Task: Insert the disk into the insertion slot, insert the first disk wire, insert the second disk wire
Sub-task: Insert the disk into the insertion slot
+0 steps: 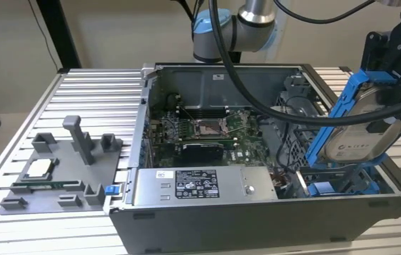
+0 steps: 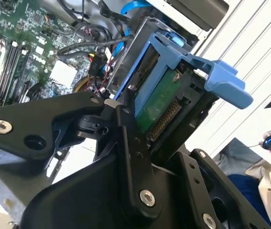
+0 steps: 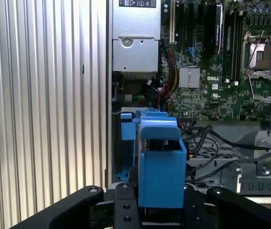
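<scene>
My gripper (image 1: 392, 98) is clamped on the disk (image 1: 357, 127), holding it by its upper end at the exterior view's right side of the open case (image 1: 257, 223). The disk hangs tilted, with its label facing the camera and its blue carrier framing the edges. Its lower end sits just above the slot (image 1: 335, 186), the bay with blue tabs in the case's near right corner. I cannot tell whether the carrier touches the bay.

In the second wrist view a black finger (image 2: 130, 138) presses against the side of the disk, and I see the green board and connector pins on its underside. In the first wrist view the carrier (image 3: 159, 162) stands end-on between the fingers, with the slot's blue plastic (image 3: 133, 119) beyond it.

The power supply (image 1: 193, 183) lies along the case's near wall, beside the slot. The motherboard (image 1: 208, 133) lies behind it. Black cables (image 1: 278, 111) drape across the case. The case stands on the ribbed table (image 1: 94, 95).
</scene>
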### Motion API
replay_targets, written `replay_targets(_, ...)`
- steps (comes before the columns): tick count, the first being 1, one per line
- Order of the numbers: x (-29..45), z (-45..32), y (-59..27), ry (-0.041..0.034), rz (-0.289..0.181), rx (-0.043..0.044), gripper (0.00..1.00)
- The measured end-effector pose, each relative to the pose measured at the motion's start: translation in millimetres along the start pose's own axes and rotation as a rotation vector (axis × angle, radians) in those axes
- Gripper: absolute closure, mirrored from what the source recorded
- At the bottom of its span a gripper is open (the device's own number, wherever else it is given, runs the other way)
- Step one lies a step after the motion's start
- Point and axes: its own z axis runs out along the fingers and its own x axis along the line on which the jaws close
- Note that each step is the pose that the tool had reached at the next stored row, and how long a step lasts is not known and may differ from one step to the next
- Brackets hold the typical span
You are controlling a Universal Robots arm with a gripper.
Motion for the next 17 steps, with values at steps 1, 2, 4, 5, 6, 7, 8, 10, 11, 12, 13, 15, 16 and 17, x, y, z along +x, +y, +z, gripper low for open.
replay_targets(1,0.0,0.0,0.0,0.0001,0.000,0.0000,1.00)
replay_targets(2,0.0,0.0,0.0,0.0001,0.000,0.0000,1.00)
replay_targets(4,0.0,0.0,0.0,0.0004,0.000,0.0000,1.00)
replay_targets(5,0.0,0.0,0.0,0.0005,0.000,0.0000,1.00)
replay_targets(6,0.0,0.0,0.0,0.0006,0.000,0.0000,1.00)
replay_targets(7,0.0,0.0,0.0,0.0007,0.000,0.0000,1.00)
replay_targets(8,0.0,0.0,0.0,0.0008,0.000,0.0000,1.00)
replay_targets(10,0.0,0.0,0.0,0.0010,0.000,0.0000,1.00)
replay_targets(11,0.0,0.1,0.0,0.0010,0.000,0.0000,1.00)
replay_targets(12,-0.1,0.4,0.0,0.0008,0.000,0.0000,1.00)
replay_targets(13,-0.1,0.6,0.0,0.0001,0.000,0.0000,1.00)
replay_targets(15,0.0,1.2,0.1,-0.0057,0.000,-0.0001,1.00)
replay_targets(16,0.0,1.9,0.1,-0.0096,0.000,-0.0001,1.00)
replay_targets(17,0.0,2.6,0.1,-0.0125,0.000,-0.0002,1.00)
